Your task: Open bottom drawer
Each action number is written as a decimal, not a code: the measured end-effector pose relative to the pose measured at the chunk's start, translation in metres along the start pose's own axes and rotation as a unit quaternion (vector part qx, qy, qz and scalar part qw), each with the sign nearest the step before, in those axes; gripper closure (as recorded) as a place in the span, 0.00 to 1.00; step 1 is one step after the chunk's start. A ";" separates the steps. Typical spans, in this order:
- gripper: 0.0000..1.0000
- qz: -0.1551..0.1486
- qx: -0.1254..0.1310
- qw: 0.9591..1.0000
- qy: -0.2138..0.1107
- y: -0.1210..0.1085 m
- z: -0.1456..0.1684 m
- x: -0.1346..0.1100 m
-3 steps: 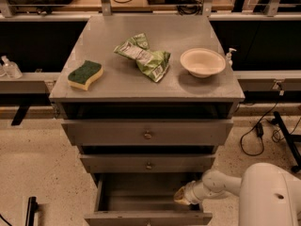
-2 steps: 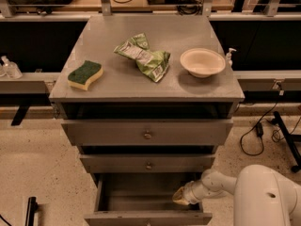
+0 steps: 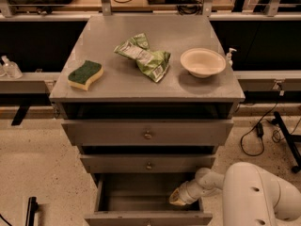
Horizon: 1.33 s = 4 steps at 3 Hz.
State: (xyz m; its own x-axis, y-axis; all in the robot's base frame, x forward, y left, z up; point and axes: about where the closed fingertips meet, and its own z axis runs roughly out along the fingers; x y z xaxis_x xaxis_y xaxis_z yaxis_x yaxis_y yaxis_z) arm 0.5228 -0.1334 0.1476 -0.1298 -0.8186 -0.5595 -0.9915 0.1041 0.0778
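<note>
The bottom drawer (image 3: pixel 148 217) is the lowest of three grey metal drawers. It is pulled out toward the camera and its dark inside shows, with its front panel at the frame's bottom edge. My gripper (image 3: pixel 177 199) is at the end of the white arm (image 3: pixel 249 192) that reaches in from the lower right. It sits inside the open drawer near its right side, just behind the front panel.
The middle drawer (image 3: pixel 148 164) and top drawer (image 3: pixel 147 134) stand slightly out above. On the cabinet top (image 3: pixel 117 86) lie a green-and-yellow sponge (image 3: pixel 85 74), a green chip bag (image 3: pixel 143 56) and a white bowl (image 3: pixel 202 62). Cables (image 3: pixel 256 135) lie on the floor to the right.
The arm and gripper have shifted slightly left inside the open drawer. The drawer stays at about the same opening.
</note>
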 end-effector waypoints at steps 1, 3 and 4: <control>1.00 -0.027 -0.036 0.999 -0.003 0.018 0.006 -0.012; 1.00 -0.056 -0.081 0.995 -0.025 0.067 0.007 -0.034; 1.00 -0.059 -0.090 0.994 -0.026 0.077 0.007 -0.037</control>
State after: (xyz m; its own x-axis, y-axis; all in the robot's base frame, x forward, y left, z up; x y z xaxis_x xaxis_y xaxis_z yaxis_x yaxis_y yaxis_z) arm 0.4516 -0.0915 0.1682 -0.0169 -0.7882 -0.6151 -0.9833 -0.0985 0.1532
